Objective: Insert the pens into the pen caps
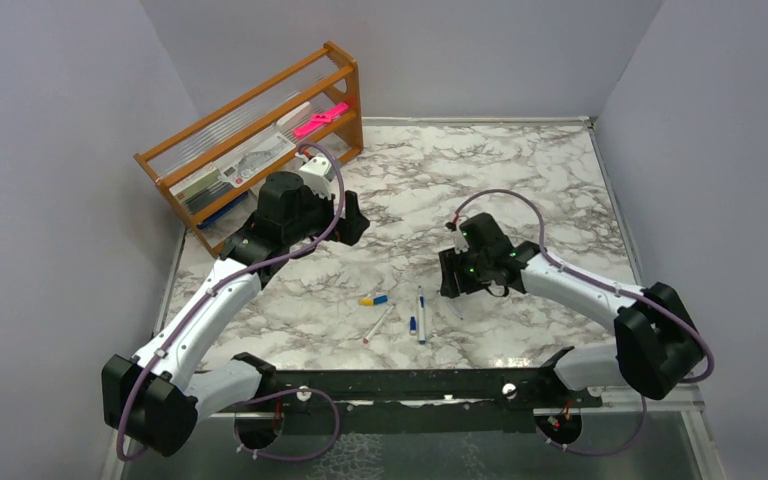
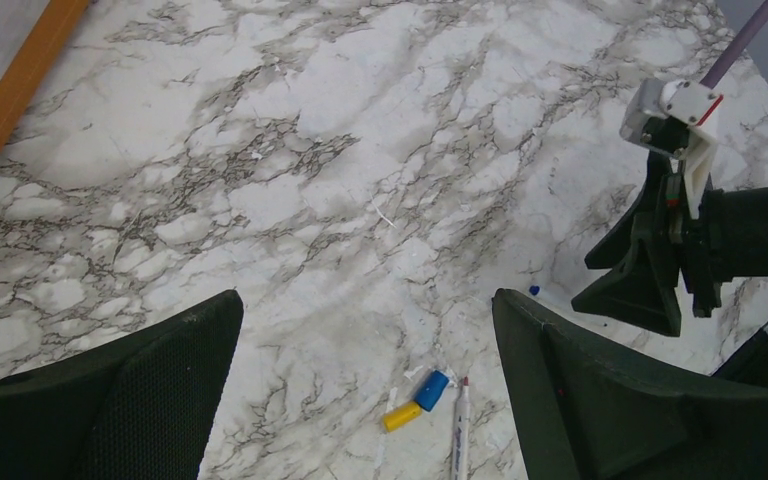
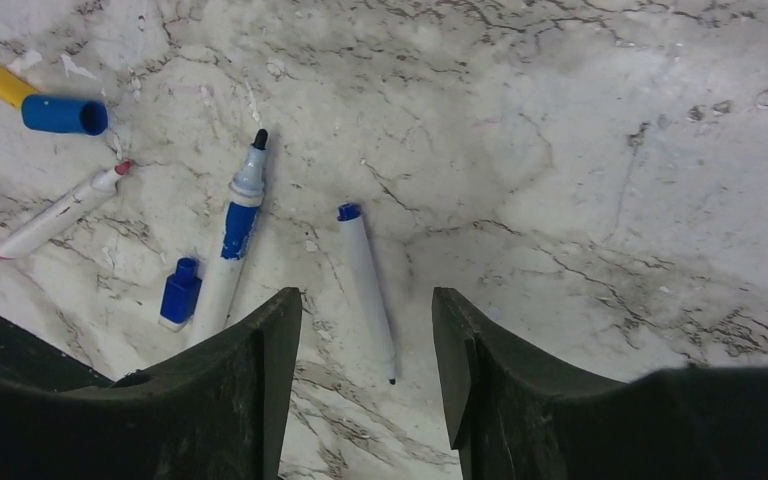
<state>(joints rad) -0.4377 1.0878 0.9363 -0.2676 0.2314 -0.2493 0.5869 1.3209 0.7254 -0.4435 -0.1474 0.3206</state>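
Noted white barrels on all three: red-tipped pen (image 3: 58,213), blue-banded pen (image 3: 233,235) with black tip, blue-ended pen (image 3: 368,290). Saw blue cap (image 3: 63,114), yellow cap (image 3: 0,82), second blue cap (image 3: 180,293). Found table (image 3: 610,150) white marble, grey-veined.

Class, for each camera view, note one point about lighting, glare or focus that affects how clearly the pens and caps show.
Top external: soft, even light, faint shadows, pens tiny. Left wrist: the table is sharp; the left gripper's fingers are dark, showing little detail. Right wrist: a pale sheen weakens the table's veining at upper right; pens and blue cap crisp.
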